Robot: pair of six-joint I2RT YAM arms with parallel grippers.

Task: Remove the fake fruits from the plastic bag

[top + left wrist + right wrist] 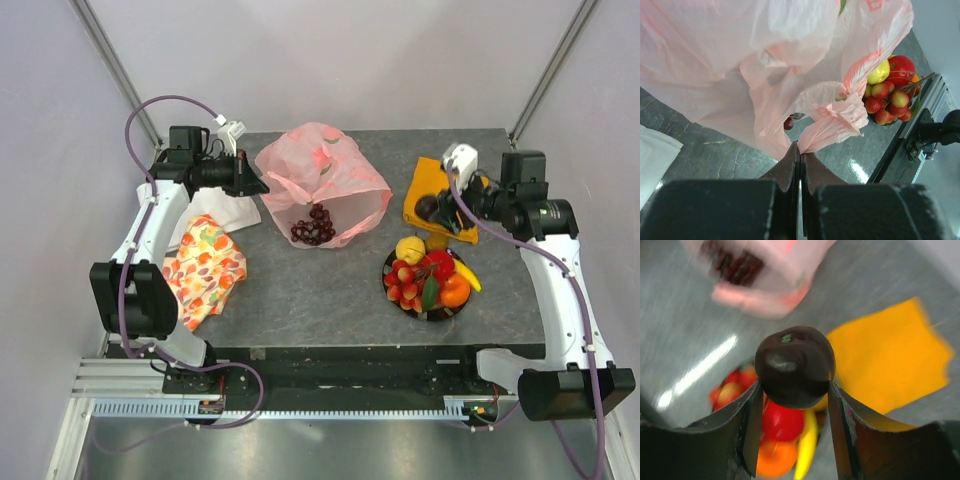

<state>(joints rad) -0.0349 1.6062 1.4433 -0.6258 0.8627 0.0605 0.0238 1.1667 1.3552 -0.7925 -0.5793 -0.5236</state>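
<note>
Illegible red print [876,4] on plastic bag [362,186]

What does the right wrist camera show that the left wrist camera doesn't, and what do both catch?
Only the right wrist view shows the right gripper clamped on a dark round fruit, with the orange cloth behind it. Only the left wrist view shows the left gripper shut on a bunched fold of the pink plastic bag, and a white cloth at the left edge. Both show the plastic bag and the fruit pile lying outside it.
</note>
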